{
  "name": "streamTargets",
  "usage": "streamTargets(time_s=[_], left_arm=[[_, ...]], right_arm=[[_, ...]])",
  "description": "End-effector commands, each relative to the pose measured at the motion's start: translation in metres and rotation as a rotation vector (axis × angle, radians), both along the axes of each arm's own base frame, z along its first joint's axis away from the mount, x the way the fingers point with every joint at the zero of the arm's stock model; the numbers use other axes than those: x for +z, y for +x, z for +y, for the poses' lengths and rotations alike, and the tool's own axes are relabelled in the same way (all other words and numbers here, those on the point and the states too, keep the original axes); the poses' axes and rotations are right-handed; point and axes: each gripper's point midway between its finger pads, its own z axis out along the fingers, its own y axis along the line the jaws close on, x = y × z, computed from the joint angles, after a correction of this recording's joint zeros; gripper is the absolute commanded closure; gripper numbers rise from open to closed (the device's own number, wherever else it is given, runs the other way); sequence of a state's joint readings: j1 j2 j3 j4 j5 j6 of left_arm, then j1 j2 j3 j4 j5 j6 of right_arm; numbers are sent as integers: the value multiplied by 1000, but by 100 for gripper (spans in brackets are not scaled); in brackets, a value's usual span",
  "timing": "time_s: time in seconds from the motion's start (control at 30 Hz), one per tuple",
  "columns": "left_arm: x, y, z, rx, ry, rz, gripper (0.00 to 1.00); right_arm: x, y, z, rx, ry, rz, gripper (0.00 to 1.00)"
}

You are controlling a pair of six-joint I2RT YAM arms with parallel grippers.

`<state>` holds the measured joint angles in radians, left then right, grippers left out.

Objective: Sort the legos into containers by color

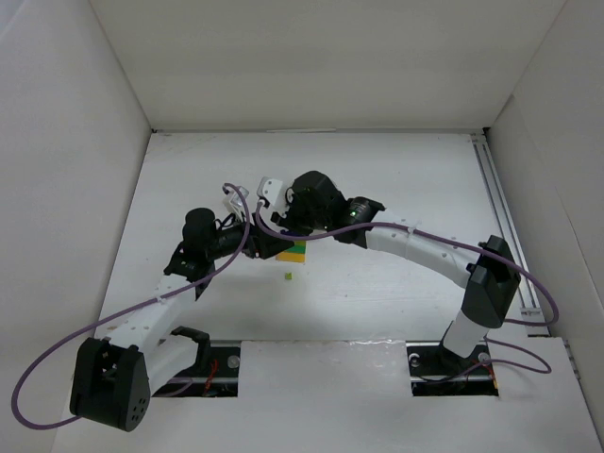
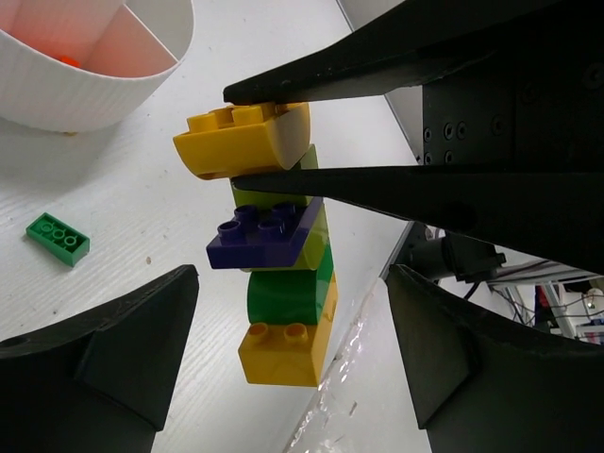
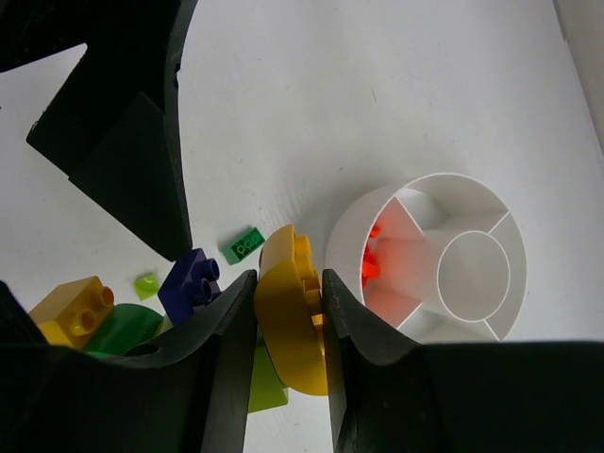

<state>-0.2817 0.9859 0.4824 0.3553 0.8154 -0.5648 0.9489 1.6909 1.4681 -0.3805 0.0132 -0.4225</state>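
Note:
My right gripper (image 3: 288,278) is shut on the yellow curved brick (image 3: 297,330) at one end of a multicolour clump. The left wrist view shows the clump: yellow curved brick (image 2: 241,142), lime, purple brick (image 2: 260,236), green brick (image 2: 288,294) and yellow block (image 2: 283,354). My left gripper (image 2: 288,283) is open, its jaws standing apart on either side of the clump's far end without touching it. A small green flat brick (image 2: 57,238) lies loose on the table. The round white divided dish (image 3: 434,255) stands beside the clump, with orange-red bricks (image 3: 370,264) in one wedge. In the top view both grippers meet over the clump (image 1: 294,250).
A tiny lime bit (image 3: 145,284) lies on the table by the clump; it also shows in the top view (image 1: 288,276). White walls enclose the table. A rail (image 1: 500,217) runs along the right side. The table's near edge (image 2: 359,377) is just beyond the clump.

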Motion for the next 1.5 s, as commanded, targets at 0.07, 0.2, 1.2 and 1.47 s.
streamTargets(time_s=[0.07,0.2,1.2,1.47], left_arm=[[11,1,-3,-13,-27,-55,24],[11,2,-3,-13,-28,-56,27],[-2,0,-5,-9,-27,-13,61],[-7,-6,-3,3,-33,5,69]], right_arm=[[40,4,18,19,97,-68,96],[38,-6,24,46,93,-58,96],[56,2,30,13,95,-153,97],[69,16,25,-64,117,-215,97]])
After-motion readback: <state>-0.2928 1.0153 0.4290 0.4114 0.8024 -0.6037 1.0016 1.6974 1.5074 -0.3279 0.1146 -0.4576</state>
